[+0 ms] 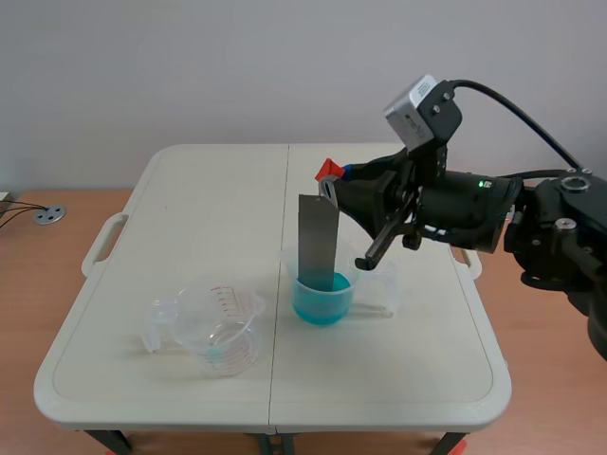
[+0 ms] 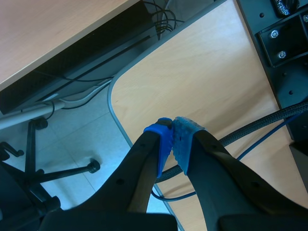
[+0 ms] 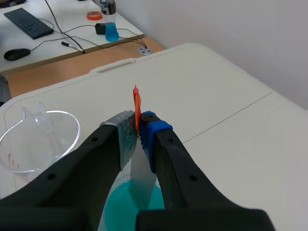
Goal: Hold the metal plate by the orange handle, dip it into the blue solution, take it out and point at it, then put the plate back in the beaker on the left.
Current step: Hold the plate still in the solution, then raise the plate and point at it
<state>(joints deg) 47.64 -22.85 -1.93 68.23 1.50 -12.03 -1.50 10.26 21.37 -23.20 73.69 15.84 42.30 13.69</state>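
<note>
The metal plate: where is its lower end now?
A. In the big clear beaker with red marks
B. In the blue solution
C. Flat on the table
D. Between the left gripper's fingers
B: the metal plate hangs upright from the right gripper, which is shut on its orange handle, and its lower end stands in the blue solution in the small beaker.

Metal plate (image 1: 318, 237): lower end hidden in blue solution (image 1: 321, 308). Right arm (image 1: 474, 210): cropped at right edge. Left beaker (image 1: 237, 339): scale unreadable.
</note>
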